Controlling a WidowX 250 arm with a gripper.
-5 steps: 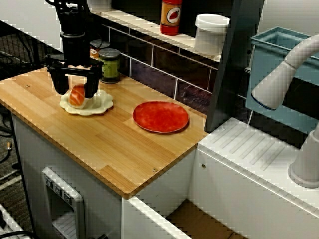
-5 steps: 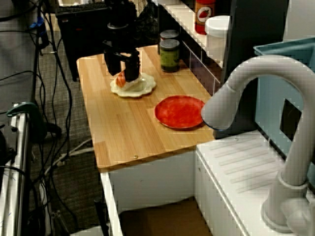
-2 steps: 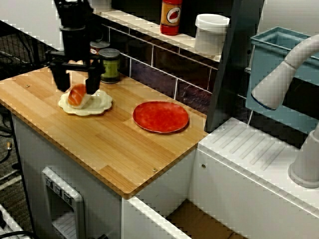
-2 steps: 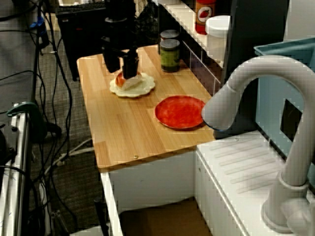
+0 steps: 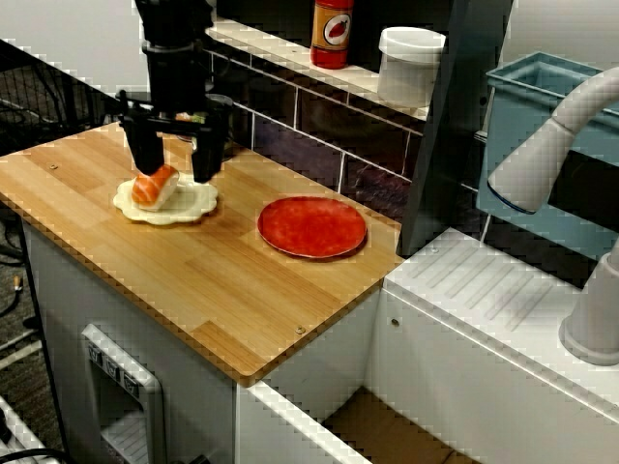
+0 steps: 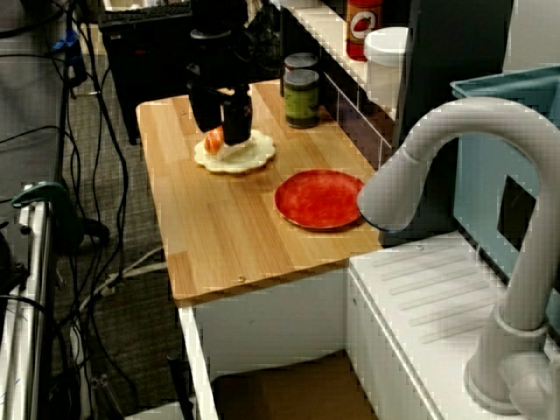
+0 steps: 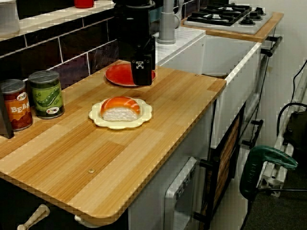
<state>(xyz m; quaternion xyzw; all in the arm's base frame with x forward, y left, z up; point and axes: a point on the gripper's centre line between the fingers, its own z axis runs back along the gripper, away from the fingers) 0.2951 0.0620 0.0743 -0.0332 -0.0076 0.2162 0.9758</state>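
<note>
**Counter scene, three views.** The black gripper (image 5: 175, 174) hangs over the wooden counter (image 5: 193, 280). Its two fingers are spread wide and nothing is between them, so it grips nothing.

- **View from the counter's front:**
  - A salmon nigiri (image 5: 155, 186) lies at the gripper's 7 o'clock, orange side up. It rests on the left half of a cream scalloped plate (image 5: 189, 205).
  - The fingertips stand just over the plate's back rim and do not touch the nigiri.
  - A red plate (image 5: 311, 227) lies flat at 3 o'clock of the cream plate and apart from it.
  - A red canister (image 5: 332, 32) and a white tub (image 5: 411, 63) stand on the tiled ledge at about 2 o'clock of the gripper.
- **View from the sink end:**
  - The near finger hides part of the nigiri.
  - A grey faucet (image 6: 455, 140) fills the foreground.
- **View from the counter's far end:**
  - The nigiri shows whole and level on the cream plate, with the gripper at its 1 o'clock and clear of it.
  - A can of peas (image 7: 46, 94) stands upright at the plate's 9 o'clock. A can of beans (image 7: 15, 105) stands upright just beside it, farther out in the same direction.
</note>
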